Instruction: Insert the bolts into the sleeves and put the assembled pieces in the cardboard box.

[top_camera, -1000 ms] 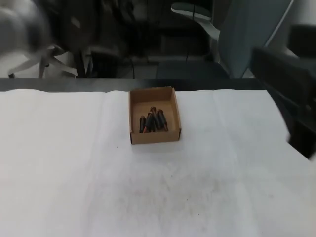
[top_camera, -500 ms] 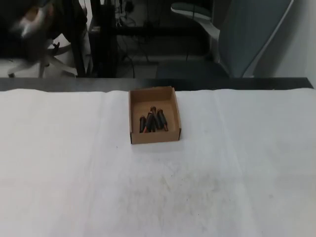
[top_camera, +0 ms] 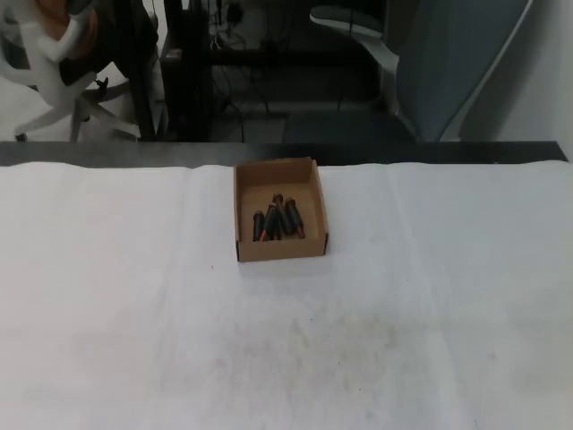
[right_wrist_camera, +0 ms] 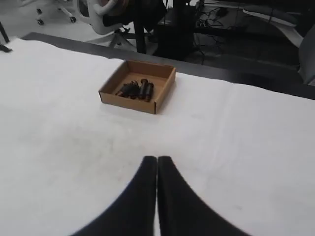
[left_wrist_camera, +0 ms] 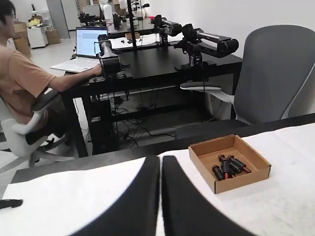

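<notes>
**Pieces boxed, both grippers closed and empty**

You see the assembled pieces [top_camera: 276, 220] lying together in the cardboard box [top_camera: 282, 247], toward the counter's [top_camera: 286, 349] far edge. Your left gripper [left_wrist_camera: 161, 160] and right gripper [right_wrist_camera: 157, 159] hang over the counter, fingers pressed together, holding nothing.

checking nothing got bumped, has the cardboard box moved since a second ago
No. The cardboard box sits in the same spot in the high view, its far wall equally close to the bench's dark far edge.

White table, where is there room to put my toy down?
Lots of bare white cover lies on both sides and in front of the cardboard box. Only a thin strip runs behind it. Inside, assembled pieces crowd the near half.
</notes>
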{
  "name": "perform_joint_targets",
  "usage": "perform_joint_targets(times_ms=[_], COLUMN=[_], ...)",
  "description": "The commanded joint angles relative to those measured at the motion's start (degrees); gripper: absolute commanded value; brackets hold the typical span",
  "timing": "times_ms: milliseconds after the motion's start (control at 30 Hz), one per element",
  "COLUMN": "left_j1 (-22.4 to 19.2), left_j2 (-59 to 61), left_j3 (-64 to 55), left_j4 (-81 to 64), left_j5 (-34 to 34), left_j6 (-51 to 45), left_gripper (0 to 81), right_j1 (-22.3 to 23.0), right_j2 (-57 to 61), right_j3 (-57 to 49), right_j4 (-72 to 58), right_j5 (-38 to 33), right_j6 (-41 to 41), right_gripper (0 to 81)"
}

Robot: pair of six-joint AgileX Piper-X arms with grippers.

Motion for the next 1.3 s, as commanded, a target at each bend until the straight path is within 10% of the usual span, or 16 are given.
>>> perform_joint_targets(times_ms=[0,267,733,967,1267], left_j1=[0.0,0.0,0.1,0.1,1.0], left_j2=[0.2,0.2,0.2,0.2,0.2], left_j3=[3.3,19.7,26.4,37.1,40.3], left_j4=[1.5,-5.3,-9.4,-29.6,-27.2], left_j5=[-0.6,-0.5,-8.1,11.6,12.4], left_j6=[-1.9,-18.6,-23.2,-17.4,-13.0], left_gripper=[1.7,1.7,1.7,1.7,1.7], right_j1=[-0.3,-0.3,-2.1,-5.7,-15.8], right_j2=[-0.4,-0.2,-10.8,-13.3,-12.7], right_j3=[3.3,17.6,26.4,37.9,42.1], right_j4=[-1.3,-13.5,-17.4,-34.4,-42.8], right_j5=[1.3,-3.4,17.0,2.0,-5.8], right_j6=[-3.5,-4.6,2.2,-7.1,-6.5], right_gripper=[0.6,0.6,0.6,0.6,0.6])
